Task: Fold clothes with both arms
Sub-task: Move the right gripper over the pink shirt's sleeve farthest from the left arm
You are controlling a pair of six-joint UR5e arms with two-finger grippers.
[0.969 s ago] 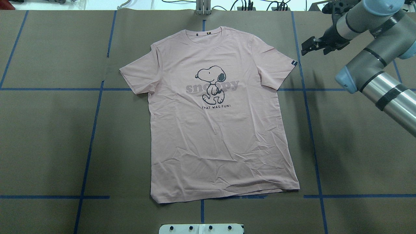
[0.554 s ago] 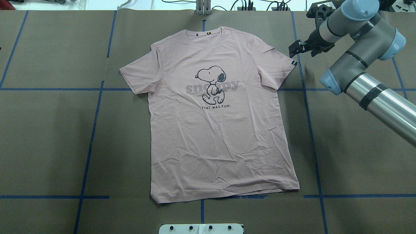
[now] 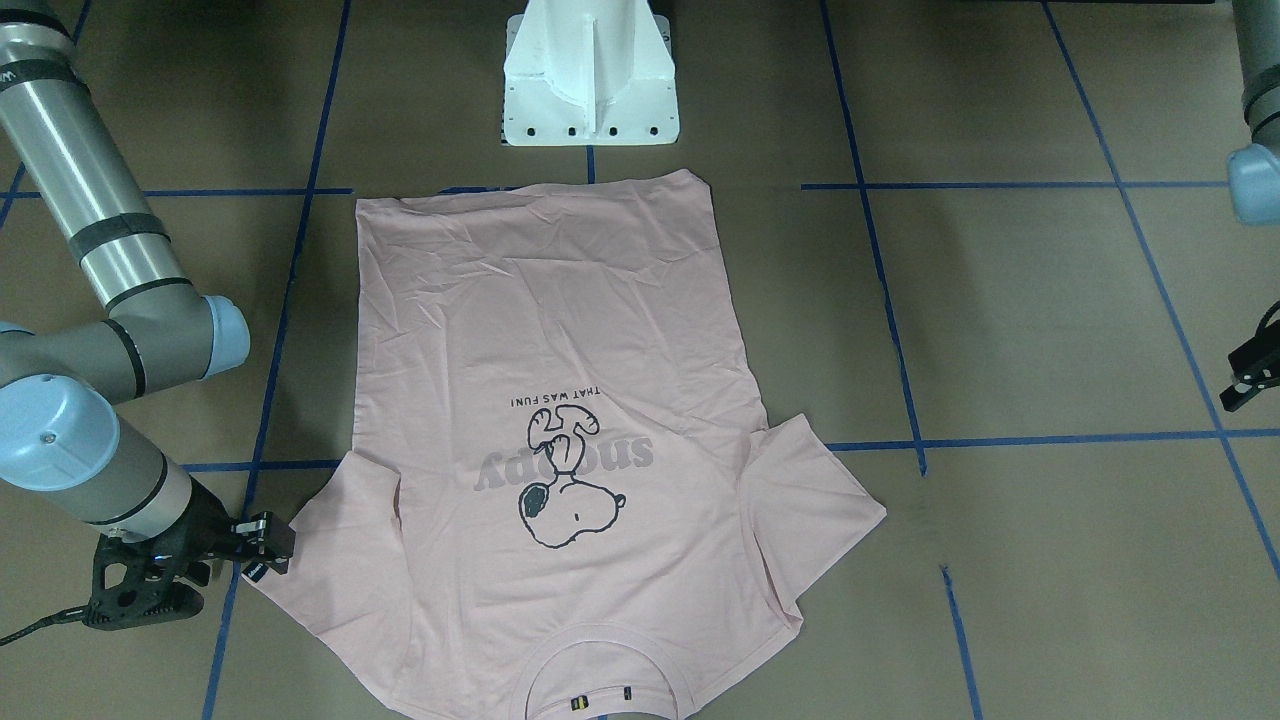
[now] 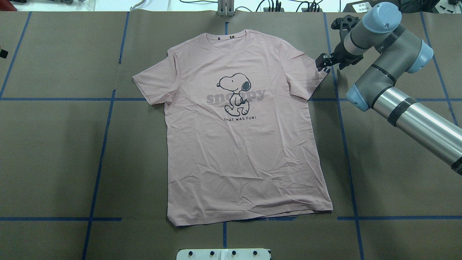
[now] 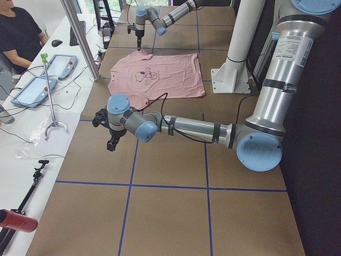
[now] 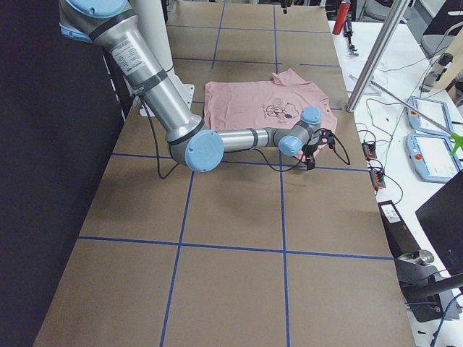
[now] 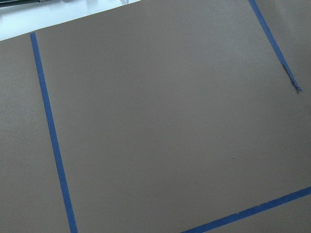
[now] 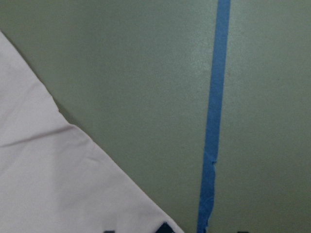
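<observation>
Right gripper [image 4: 321, 62] has come in from the open table on the robot's right. It now sits at the outer edge of the T-shirt's [image 4: 238, 144] right sleeve, just above the small black sleeve tag [image 4: 326, 70]. Jaw state: open, though cannot tell whether it is starting to close; the right wrist view shows only the sleeve edge and tape.

Left gripper [image 3: 1255, 378] hangs over bare table [image 4: 54, 144], well apart from the left sleeve. Jaw state: cannot tell. The brown surface on that side carries only blue tape lines [image 4: 98, 173].

Shirt position:
- flat and face up, mid-table
- collar [image 4: 227, 38] toward the far edge
- hem [image 4: 249, 216] near the white pedestal base [image 3: 590, 80]
- both sleeves spread out

Shirt appearance: pale pink, with creases across the lower body. A dark dog outline [image 4: 234, 92] sits over greyish lettering.
</observation>
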